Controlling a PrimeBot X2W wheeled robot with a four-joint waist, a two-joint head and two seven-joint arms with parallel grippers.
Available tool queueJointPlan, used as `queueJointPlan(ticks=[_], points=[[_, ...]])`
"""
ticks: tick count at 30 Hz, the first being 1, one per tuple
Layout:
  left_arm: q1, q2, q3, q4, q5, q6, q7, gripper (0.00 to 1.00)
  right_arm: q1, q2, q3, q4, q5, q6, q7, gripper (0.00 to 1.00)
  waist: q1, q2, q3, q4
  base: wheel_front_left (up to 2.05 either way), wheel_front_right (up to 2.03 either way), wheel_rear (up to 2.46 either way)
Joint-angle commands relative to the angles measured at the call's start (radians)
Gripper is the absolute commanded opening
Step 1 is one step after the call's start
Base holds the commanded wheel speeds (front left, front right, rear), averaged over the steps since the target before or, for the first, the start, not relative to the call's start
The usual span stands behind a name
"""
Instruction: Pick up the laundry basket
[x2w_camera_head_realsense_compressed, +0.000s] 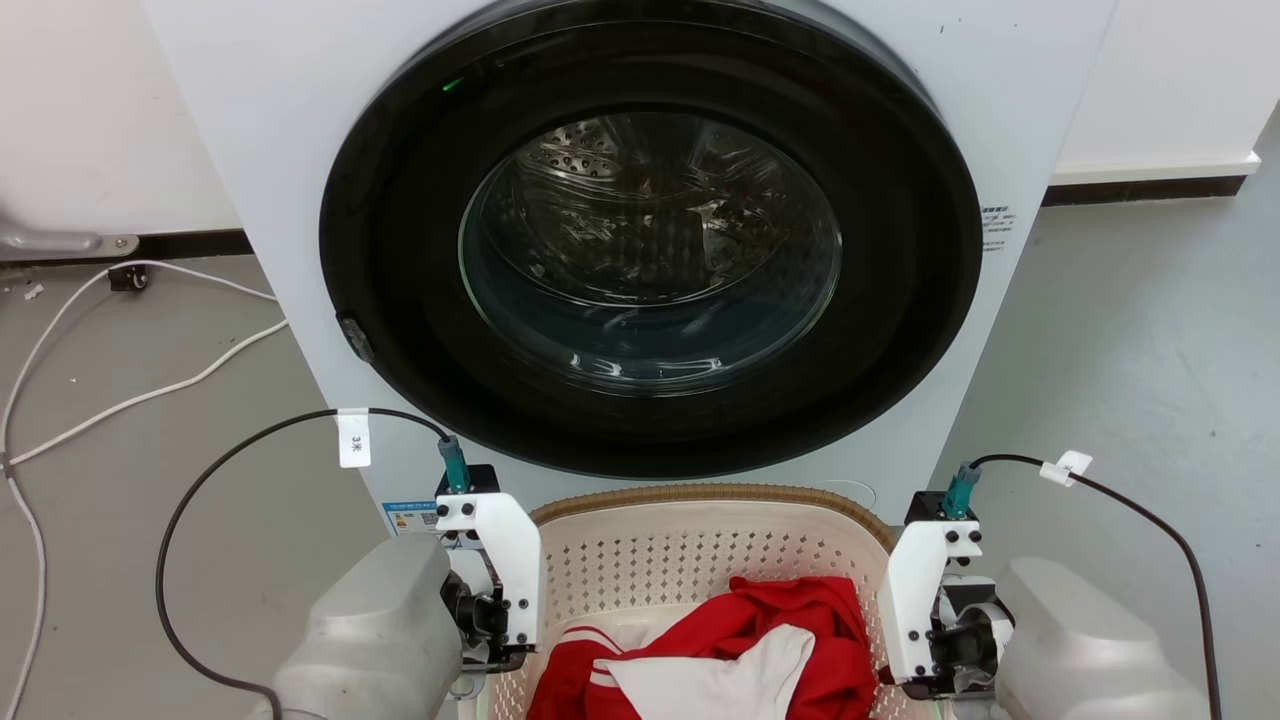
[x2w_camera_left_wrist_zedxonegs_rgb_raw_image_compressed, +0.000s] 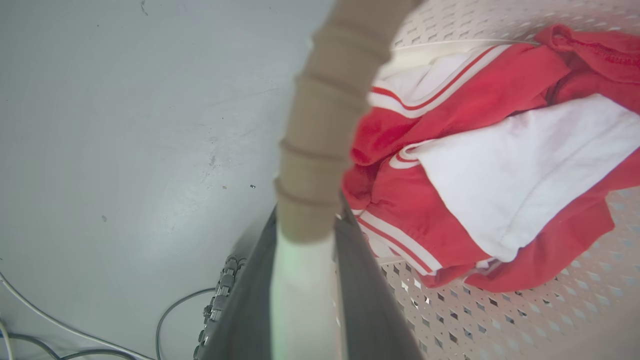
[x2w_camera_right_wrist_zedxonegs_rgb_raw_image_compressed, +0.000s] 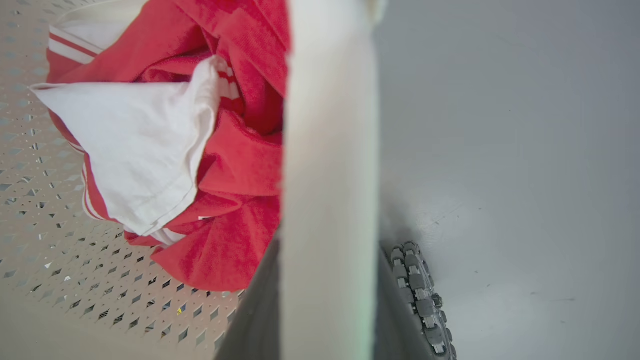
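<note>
Reading what I can first: the tag (x2w_camera_head_realsense_compressed: 353, 438) on the left cable (x2w_camera_head_realsense_compressed: 159, 580) says "3米". The right tag (x2w_camera_head_realsense_compressed: 1065, 466) is too small for me to read, and so are the blue sticker (x2w_camera_head_realsense_compressed: 408, 517) low on the washer (x2w_camera_head_realsense_compressed: 250, 150) (half hidden behind my left wrist) and the fine print (x2w_camera_head_realsense_compressed: 996, 228) beside its door (x2w_camera_head_realsense_compressed: 650, 250).

The basket (x2w_camera_head_realsense_compressed: 690, 565) sits at the bottom centre of the head view, just in front of the washer and between my two wrists. Its mouth faces up. Its far brown rim (x2w_camera_head_realsense_compressed: 700, 493) runs left to right, parallel to the washer's front. The near end is cut off by the picture's edge, so I cannot tell for sure which way its long axis lies. Red and white clothes (x2w_camera_head_realsense_compressed: 740, 650) lie heaped inside.

In the left wrist view, the left gripper (x2w_camera_left_wrist_zedxonegs_rgb_raw_image_compressed: 307, 215) has its dark fingers (x2w_camera_left_wrist_zedxonegs_rgb_raw_image_compressed: 240, 310) pressed against either side of the white handle (x2w_camera_left_wrist_zedxonegs_rgb_raw_image_compressed: 300, 300), clamped on the basket where the rim meets it. In the right wrist view, the right gripper (x2w_camera_right_wrist_zedxonegs_rgb_raw_image_compressed: 330, 242) is likewise clamped on the other handle (x2w_camera_right_wrist_zedxonegs_rgb_raw_image_compressed: 330, 150), with grey floor (x2w_camera_right_wrist_zedxonegs_rgb_raw_image_compressed: 500, 150) beyond it.
</note>
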Motion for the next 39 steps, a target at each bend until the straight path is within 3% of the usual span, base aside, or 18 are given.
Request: queueJointPlan(ticks=[1, 39], points=[[-0.004, -0.045, 0.001, -0.022, -0.01, -0.018, -0.007, 0.0, -0.012, 0.054, 0.007, -0.017, 0.012, 0.014, -0.002, 0.0, 0.0, -0.0001, 0.001, 0.0, 0.0, 0.0, 0.0], [0.011, -0.051, -0.003, -0.017, -0.036, -0.024, 0.016, 0.0, -0.037, 0.045, 0.054, 0.008, 0.065, 0.014, -0.007, 0.0, 0.0, -0.0001, 0.002, 0.002, 0.0, 0.0, 0.0]])
